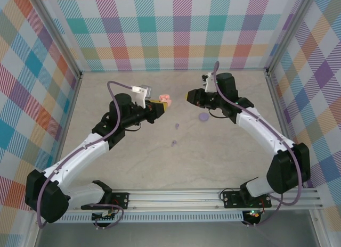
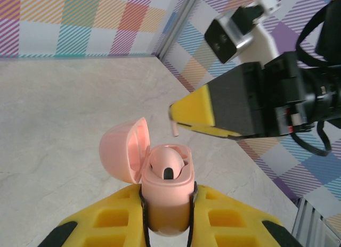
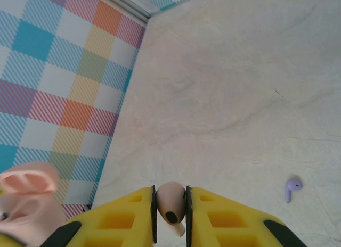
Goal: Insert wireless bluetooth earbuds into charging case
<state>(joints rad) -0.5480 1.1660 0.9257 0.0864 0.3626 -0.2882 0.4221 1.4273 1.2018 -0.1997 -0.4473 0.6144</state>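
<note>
Left gripper point(image 2: 168, 189) clamps the open charging case point(image 2: 160, 183) facing the right gripper point(image 3: 170, 192), which pinches an earbud point(image 3: 170, 203) for insertion.

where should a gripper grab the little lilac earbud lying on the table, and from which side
Grip the small lilac plastic earbud across its rounded head, coming straight down from above. It lies flat on the pale marbled tabletop with bare surface around it, and the head is its widest part, so fingers probably hold better there than on the thin short stem.
</note>
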